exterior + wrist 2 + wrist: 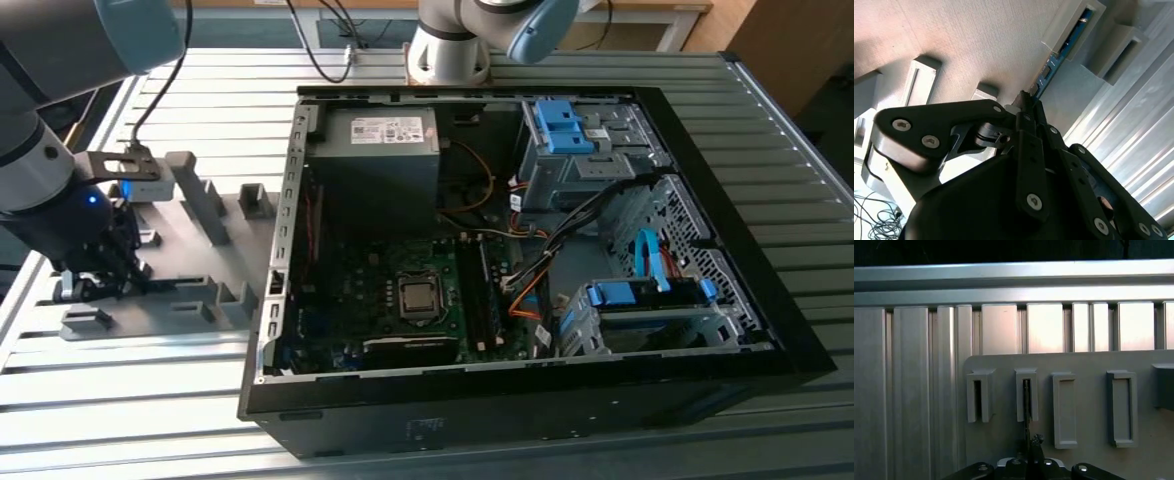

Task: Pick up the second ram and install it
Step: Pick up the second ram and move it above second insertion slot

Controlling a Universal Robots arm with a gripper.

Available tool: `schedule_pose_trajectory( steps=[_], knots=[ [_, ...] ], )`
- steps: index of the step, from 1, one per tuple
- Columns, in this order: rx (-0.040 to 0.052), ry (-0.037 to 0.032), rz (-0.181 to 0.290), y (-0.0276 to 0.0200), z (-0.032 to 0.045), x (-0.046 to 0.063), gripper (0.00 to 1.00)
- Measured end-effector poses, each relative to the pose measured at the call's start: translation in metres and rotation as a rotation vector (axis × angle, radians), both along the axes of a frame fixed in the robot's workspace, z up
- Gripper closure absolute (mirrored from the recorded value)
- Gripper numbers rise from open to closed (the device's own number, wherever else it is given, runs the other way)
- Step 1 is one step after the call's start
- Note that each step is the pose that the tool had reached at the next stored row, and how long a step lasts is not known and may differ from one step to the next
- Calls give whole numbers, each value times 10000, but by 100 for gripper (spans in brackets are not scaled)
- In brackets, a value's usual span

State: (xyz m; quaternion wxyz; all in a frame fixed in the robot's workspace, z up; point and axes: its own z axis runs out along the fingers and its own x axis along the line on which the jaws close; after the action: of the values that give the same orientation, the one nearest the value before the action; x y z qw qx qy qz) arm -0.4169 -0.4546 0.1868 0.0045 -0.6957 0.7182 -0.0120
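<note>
Grey plastic lies beneath me: one holder plate on the ribbed aluminium surface. In the first wrist view I count four whole slot blocks in a row on that plate, plus the edge of a fifth at the end of the row.

One strip shows, the second ram. It stands edge-on in the second block, counting from the plate's visible side edge. In the second wrist view the strip is a blue-green board running from my fingertips into that block's slot, with its far end inside the slot.

My hand is closed to a sliver, its two fingers pinching the near end of the ram, and I touch nothing but that strip.

In the exterior view I hang low over the plate, on the side away from the one open PC case. The case stands just beside the plate, to the exterior view's right of it.
</note>
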Motion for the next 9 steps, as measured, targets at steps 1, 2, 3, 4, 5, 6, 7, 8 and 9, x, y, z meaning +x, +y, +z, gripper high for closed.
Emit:
schedule_pose_trajectory(
  steps=[1,2,3,4,5,6,7,8,9],
  knots=[
    [-1,1,0,0,0,0,85],
    [-4,5,0,0,2,0,78],
    [-4,6,-1,0,3,-1,78],
    [-5,7,-1,-1,4,-1,78],
    [-6,8,-1,-1,4,-1,78],
    [-5,8,-1,-1,4,-1,78],
    [-5,7,-2,-1,4,-1,78],
    [-6,8,-2,0,4,-1,78],
    [-5,8,-2,-1,5,-1,78]
  ],
)
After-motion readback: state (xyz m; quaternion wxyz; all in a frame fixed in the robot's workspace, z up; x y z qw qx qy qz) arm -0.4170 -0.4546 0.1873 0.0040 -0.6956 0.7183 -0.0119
